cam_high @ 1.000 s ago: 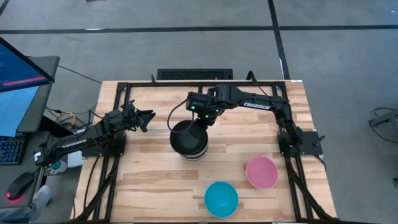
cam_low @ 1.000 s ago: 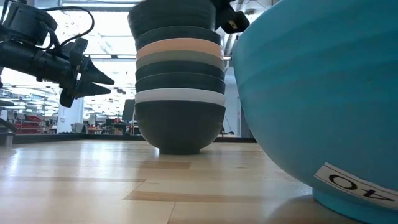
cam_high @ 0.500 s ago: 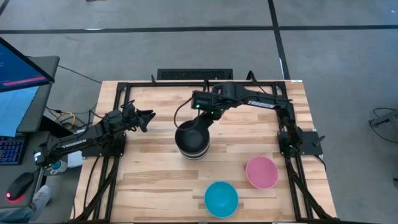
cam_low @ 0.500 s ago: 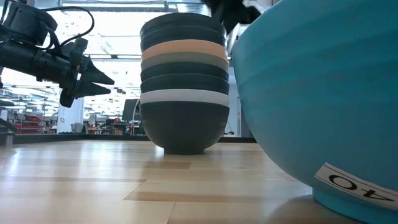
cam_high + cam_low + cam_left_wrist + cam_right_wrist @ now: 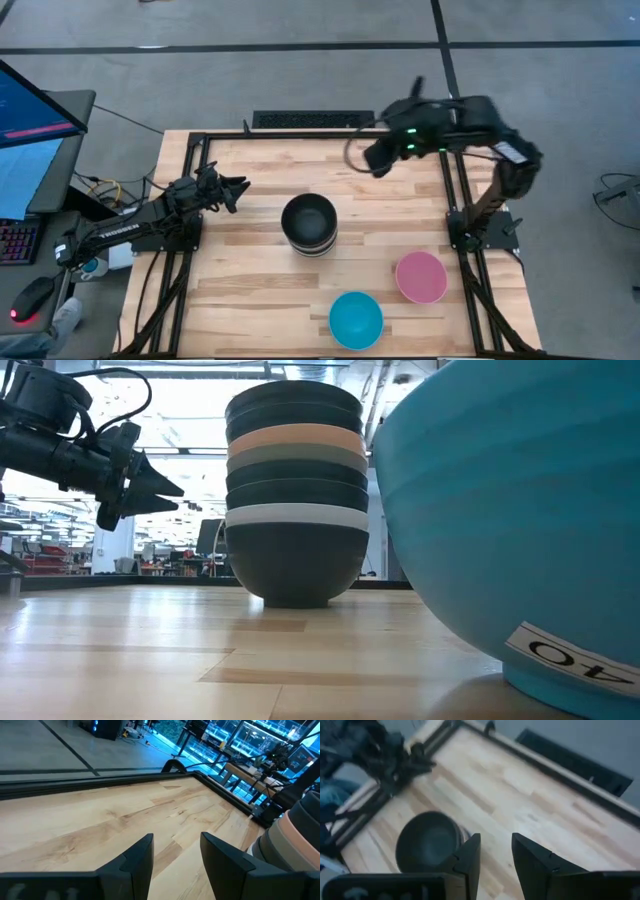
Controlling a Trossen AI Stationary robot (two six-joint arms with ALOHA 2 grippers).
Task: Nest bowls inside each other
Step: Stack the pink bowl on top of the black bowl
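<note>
A nested stack of small round plastic bowls (image 5: 308, 224), black on top with orange, grey-olive and white rims showing lower down, stands mid-table on the pale wooden table (image 5: 250, 300). The bright blue bowl (image 5: 356, 319) and pink bowl (image 5: 421, 277) sit separately nearer the front edge. The right gripper (image 5: 378, 160) hangs high above the far side, fingers parted and empty; the left gripper (image 5: 236, 188) waits left of the stack, fingers apart, holding nothing.

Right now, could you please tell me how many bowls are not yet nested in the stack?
2: the blue bowl sits at the table's near edge, and the pink bowl sits apart to its right. The stack stands mid-table.
</note>
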